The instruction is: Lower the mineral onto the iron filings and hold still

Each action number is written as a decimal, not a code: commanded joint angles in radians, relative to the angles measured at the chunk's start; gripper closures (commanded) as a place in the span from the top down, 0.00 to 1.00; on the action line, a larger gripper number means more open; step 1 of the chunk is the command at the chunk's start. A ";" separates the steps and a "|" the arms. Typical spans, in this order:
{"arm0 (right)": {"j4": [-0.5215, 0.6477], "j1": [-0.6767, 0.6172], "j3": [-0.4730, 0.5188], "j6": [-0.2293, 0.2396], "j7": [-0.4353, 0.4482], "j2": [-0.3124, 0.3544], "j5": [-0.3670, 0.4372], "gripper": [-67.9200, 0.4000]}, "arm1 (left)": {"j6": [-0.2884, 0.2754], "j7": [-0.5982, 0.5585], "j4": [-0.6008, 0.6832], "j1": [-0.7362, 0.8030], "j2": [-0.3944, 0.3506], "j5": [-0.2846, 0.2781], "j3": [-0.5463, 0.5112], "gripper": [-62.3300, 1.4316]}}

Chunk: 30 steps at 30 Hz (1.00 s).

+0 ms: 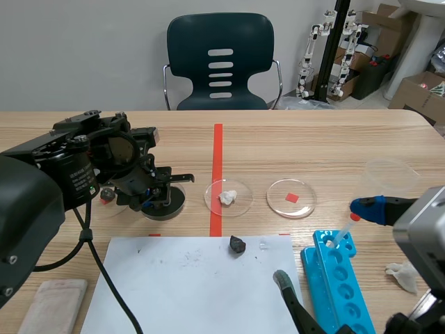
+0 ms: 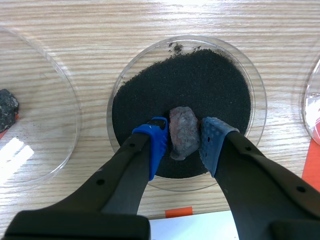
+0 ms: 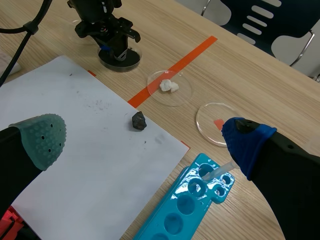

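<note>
Nearest the robot, a white sheet of paper is lying flat on the wooden table, with a flat, pale slab resting beside its left edge and a blue tray of round wells lying beside its right edge. The right gripper is hanging over this near area with its fingers spread wide and nothing between them. A small dark stone is sitting on the far edge of the paper.

Beyond the paper, the left gripper is pointing down into a clear petri dish and clamping the mineral, a grey-brown lump, between its two blue pads. The mineral is standing upright in the grip, its top poking out past the fingertips, over the near half of the black iron filings that are filling the dish. Whether its underside is touching the filings cannot be told.

To the right of that dish, across the orange-red tape line, a second dish is holding a white lump, and a third dish is lying further right. At the far side of the table a dark chair is standing.
</note>
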 commanded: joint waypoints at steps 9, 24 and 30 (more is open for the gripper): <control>0.010 0.007 0.004 0.000 0.018 0.010 0.011 1.00 | 0.005 0.000 0.005 -0.008 0.005 -0.003 -0.002 0.19; 0.010 0.007 0.004 0.000 0.018 0.010 0.011 1.00 | 0.003 -0.040 0.172 0.041 -0.024 -0.002 -0.002 0.19; 0.010 0.007 0.004 0.000 0.018 0.010 0.011 1.00 | -0.048 -0.119 0.392 0.166 -0.088 -0.007 -0.002 0.19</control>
